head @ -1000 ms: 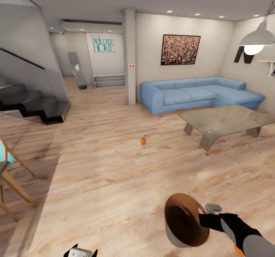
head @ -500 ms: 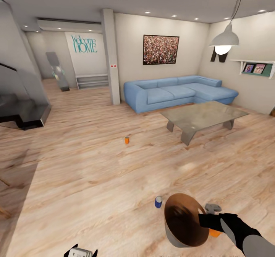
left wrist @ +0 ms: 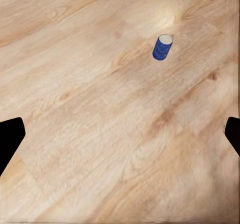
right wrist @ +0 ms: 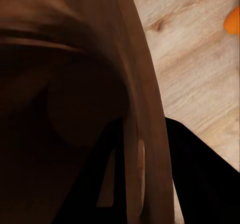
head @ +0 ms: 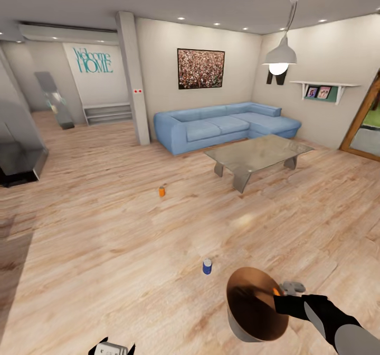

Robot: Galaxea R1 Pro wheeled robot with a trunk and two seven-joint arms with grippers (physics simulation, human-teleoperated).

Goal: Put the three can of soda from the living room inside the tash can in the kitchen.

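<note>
My right gripper [head: 278,303] is shut on the rim of the tash can [head: 249,313], a tapered bin that is grey outside and copper-brown inside, held tilted low at the right. The right wrist view shows its wall [right wrist: 145,109] between the gripper's [right wrist: 134,184] fingers. A dark blue can of soda [head: 207,266] stands on the floor just left of the bin, and is also under the left wrist camera [left wrist: 162,47]. An orange can of soda [head: 161,191] stands farther off, mid-floor. An orange speck [head: 275,291] peeks past the bin's rim. My left gripper [head: 111,348] [left wrist: 120,134] hangs open.
This is the living room: a light-blue corner sofa [head: 221,125] along the far wall, a glass coffee table [head: 256,154] before it, a white pillar [head: 132,80] to the left, glass doors [head: 369,125] at the right. Wide wooden floor lies between me and the cans.
The camera has swung to the right, so the whole room has slid left. The blue can came into view near the bin. The right gripper still holds the bin.
</note>
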